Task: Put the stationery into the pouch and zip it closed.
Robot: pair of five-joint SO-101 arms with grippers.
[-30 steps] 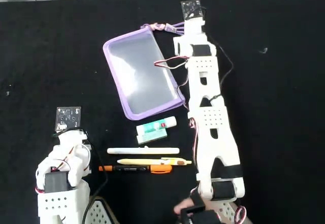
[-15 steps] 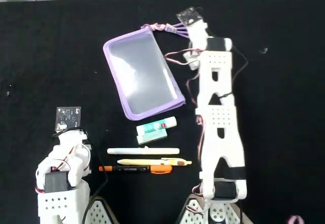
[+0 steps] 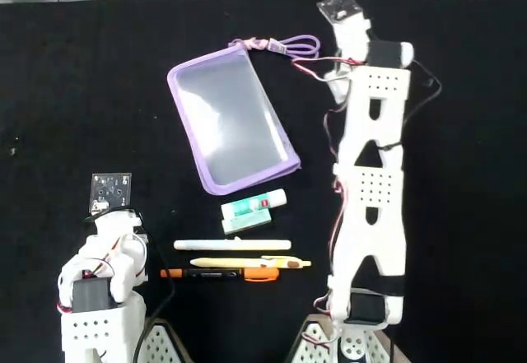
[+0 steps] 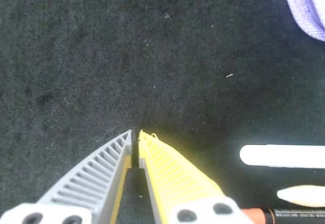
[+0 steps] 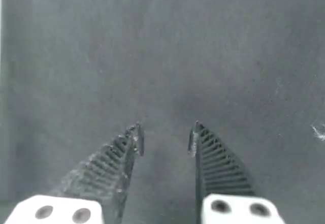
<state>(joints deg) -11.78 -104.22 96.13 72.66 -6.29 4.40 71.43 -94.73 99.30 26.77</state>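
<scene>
The lavender-edged clear pouch [image 3: 230,120] lies flat and tilted on the black counter [image 3: 82,91]. Its wrist strap [image 3: 298,48] loops out from the far corner. I cannot tell whether the zipper is open or closed.

All the stationery lies outside the pouch, on the near side of it. A glue stick [image 3: 254,209] with a green label lies just beside the pouch's near edge. Nearer than that, three pieces lie in close parallel rows: a white pen [image 3: 232,244], a cream pen [image 3: 247,262] and an orange-and-black marker [image 3: 218,273].

The right arm stretches along the pouch's right side to the far edge of the counter, ending near the strap loop. The right claw [image 5: 165,137] is parted by a narrow gap, with nothing between its tips and only bare cloth under it.

The left arm sits folded at the near left corner, well apart from the pouch. The left claw [image 4: 136,135] has its tips pressed together and grips nothing. The ends of the pens and the marker lie near it, untouched.
</scene>
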